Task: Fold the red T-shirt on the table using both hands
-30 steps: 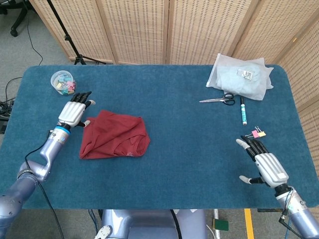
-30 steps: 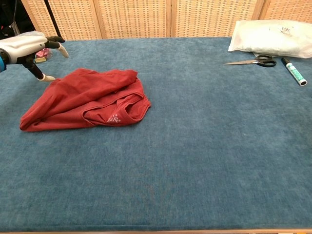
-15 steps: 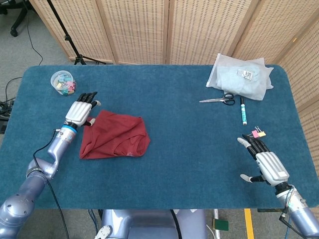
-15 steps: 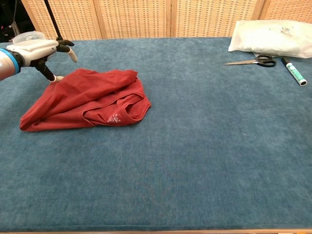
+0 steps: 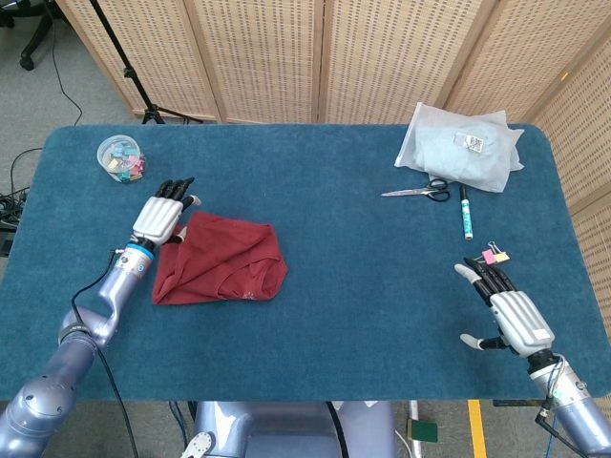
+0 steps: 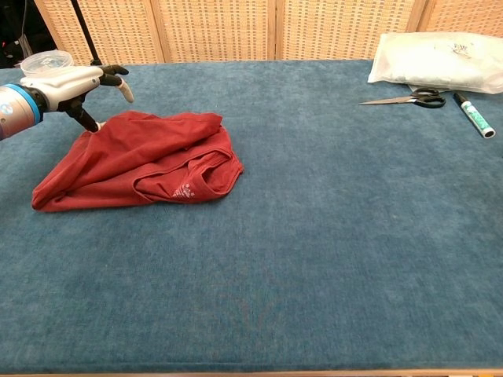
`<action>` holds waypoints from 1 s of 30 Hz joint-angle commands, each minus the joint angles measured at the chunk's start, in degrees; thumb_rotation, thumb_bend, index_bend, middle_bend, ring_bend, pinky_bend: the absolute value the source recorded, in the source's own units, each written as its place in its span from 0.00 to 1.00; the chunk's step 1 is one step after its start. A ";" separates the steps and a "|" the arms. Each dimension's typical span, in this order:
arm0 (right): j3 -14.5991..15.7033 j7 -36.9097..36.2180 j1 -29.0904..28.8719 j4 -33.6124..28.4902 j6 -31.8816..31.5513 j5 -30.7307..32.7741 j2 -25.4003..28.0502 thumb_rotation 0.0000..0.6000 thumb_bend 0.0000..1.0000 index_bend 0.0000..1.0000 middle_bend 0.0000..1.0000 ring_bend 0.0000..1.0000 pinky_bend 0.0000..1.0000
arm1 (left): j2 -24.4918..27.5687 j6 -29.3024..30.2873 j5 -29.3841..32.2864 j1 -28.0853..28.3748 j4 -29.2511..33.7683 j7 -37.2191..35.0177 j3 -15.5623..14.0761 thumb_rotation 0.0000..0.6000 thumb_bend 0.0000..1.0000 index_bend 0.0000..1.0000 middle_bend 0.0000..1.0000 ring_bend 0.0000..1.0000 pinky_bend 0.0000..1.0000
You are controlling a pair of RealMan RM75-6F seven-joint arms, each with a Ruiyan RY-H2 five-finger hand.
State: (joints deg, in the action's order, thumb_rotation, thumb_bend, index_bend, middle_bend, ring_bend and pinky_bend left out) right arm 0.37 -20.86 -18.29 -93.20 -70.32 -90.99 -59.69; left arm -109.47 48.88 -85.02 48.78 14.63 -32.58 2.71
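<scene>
Clip tub [image 5: 120, 156], far-left table [image 5: 334, 315] corner. Left hand [image 5: 160, 218]: fingers spread, thumb down at the crumpled red T-shirt [image 5: 221, 260]'s upper-left edge, possibly touching it; nothing gripped. Shirt lies bunched on the left half. Scissors [image 5: 418, 192], marker [image 5: 466, 213], white bag [image 5: 462, 147]: far right. Right hand [image 5: 506, 312]: open, empty, near edge.

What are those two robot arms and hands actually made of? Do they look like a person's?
Somewhat. Each arm is a smooth silvery-grey tube with rounded joints. The left hand and right hand have pale silver ribbed backs, black fingers and light tips. A bright blue ring marks the left wrist, and a thin black cable loops along that arm. There are no sleeves or coverings.
</scene>
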 commanded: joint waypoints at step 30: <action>0.25 -0.42 -0.08 -0.51 0.10 -0.48 0.18 1.00 0.00 0.00 0.00 0.00 0.00 | -2.23 3.74 -0.40 -0.98 -2.05 -2.19 0.12 1.00 0.58 0.61 0.00 0.00 0.00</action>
State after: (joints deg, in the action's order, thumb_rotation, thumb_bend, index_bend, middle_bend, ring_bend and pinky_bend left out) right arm 0.62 -21.26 -18.38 -93.69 -70.20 -91.46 -59.53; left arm -111.77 52.52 -85.40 47.81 12.54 -34.71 2.85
